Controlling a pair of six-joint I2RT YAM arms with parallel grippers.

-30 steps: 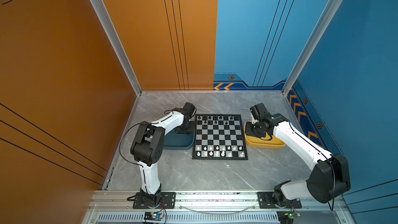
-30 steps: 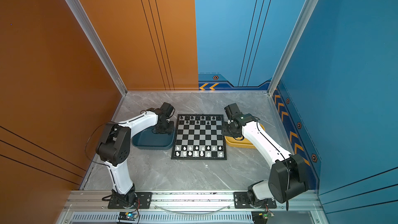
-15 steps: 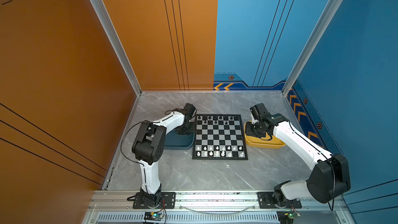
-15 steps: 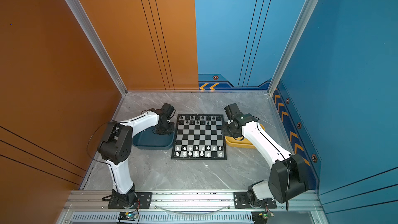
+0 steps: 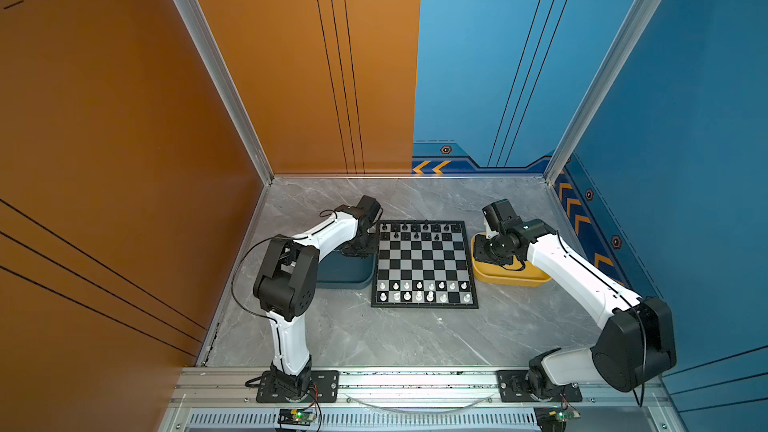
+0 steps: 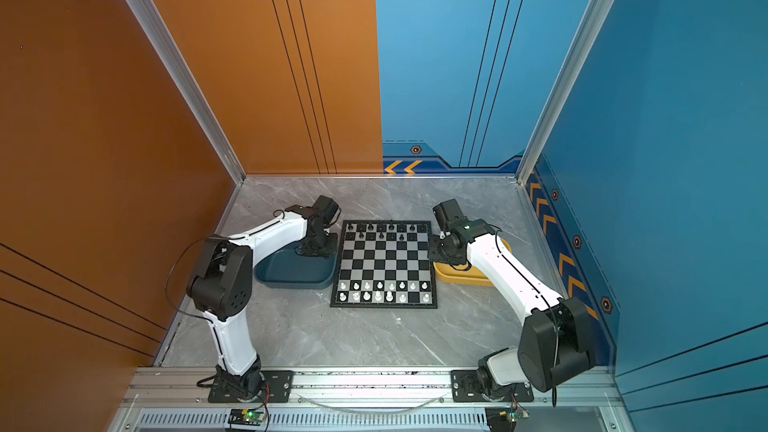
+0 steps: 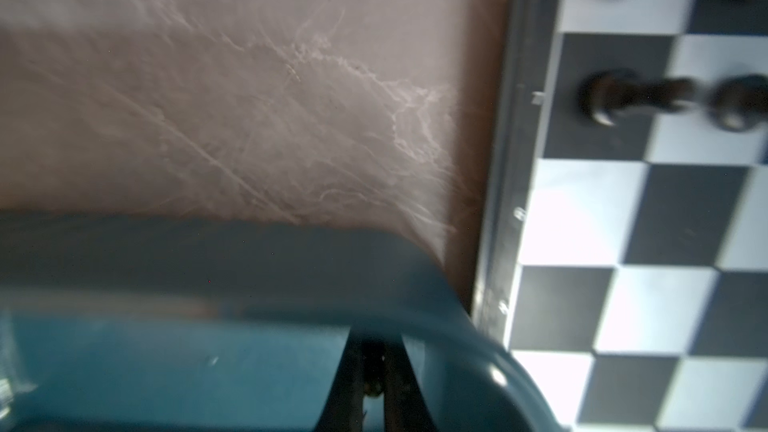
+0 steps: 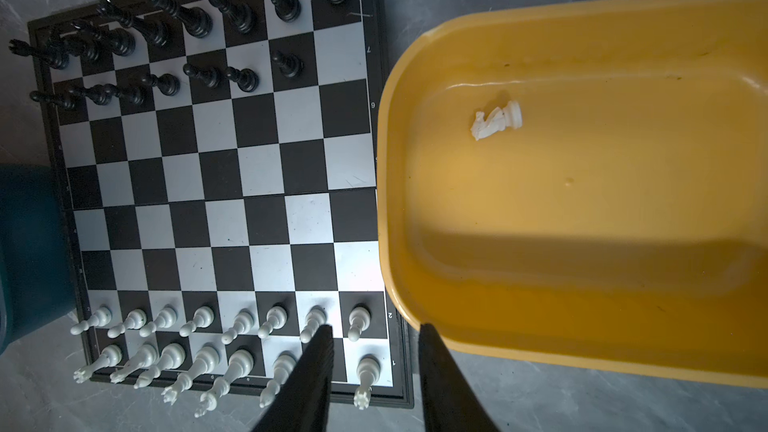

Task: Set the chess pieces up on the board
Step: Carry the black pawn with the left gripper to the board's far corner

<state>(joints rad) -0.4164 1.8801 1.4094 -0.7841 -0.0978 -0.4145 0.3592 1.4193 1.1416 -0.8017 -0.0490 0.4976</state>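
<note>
The board (image 5: pixel 424 263) (image 6: pixel 384 263) lies mid-table. Black chess pieces (image 8: pixel 195 20) fill its far rows and white chess pieces (image 8: pixel 203 317) its near rows. My left gripper (image 7: pixel 374 347) (image 5: pixel 357 249) is down inside the dark teal tray (image 7: pixel 166 367), beside the board's far left corner. Its fingers are shut, with a small dark piece blurred between them. My right gripper (image 8: pixel 376 328) (image 5: pixel 483 249) hangs open and empty over the gap between the board's right edge and the yellow tray (image 8: pixel 582 201). One white knight (image 8: pixel 496 120) lies on its side in that tray.
The teal tray (image 5: pixel 345 274) (image 6: pixel 291 274) touches the board's left side and the yellow tray (image 5: pixel 511 278) (image 6: pixel 461 278) sits at its right side. Orange and blue walls close in the grey marble table on three sides. A metal rail runs along the front.
The left gripper's fingers have closed inside the teal tray. The right arm has not moved.
</note>
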